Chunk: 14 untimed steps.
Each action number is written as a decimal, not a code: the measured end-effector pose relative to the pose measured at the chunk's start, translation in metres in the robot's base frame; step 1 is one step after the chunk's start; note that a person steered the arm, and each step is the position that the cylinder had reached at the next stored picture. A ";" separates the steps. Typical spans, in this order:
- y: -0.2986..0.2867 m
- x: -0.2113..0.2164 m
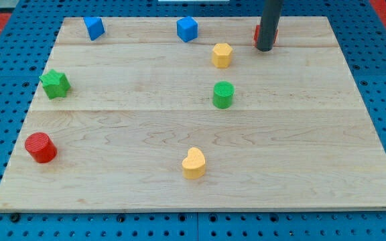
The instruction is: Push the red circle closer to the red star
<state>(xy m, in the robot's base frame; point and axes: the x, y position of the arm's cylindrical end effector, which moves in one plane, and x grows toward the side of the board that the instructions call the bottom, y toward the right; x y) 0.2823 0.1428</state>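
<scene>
Camera view: my tip (265,49) sits at the board's one o'clock edge, touching and half hiding the red star (257,35). No fingers here, just a bare rod. Red circle (40,147) lies at eight o'clock, well apart. Approach step, I judge: next, get round the circle's eight o'clock side and push toward two o'clock.
</scene>
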 end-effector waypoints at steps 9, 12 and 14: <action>-0.426 0.292; -0.394 0.219; -0.309 0.162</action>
<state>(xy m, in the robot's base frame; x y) 0.4442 -0.1661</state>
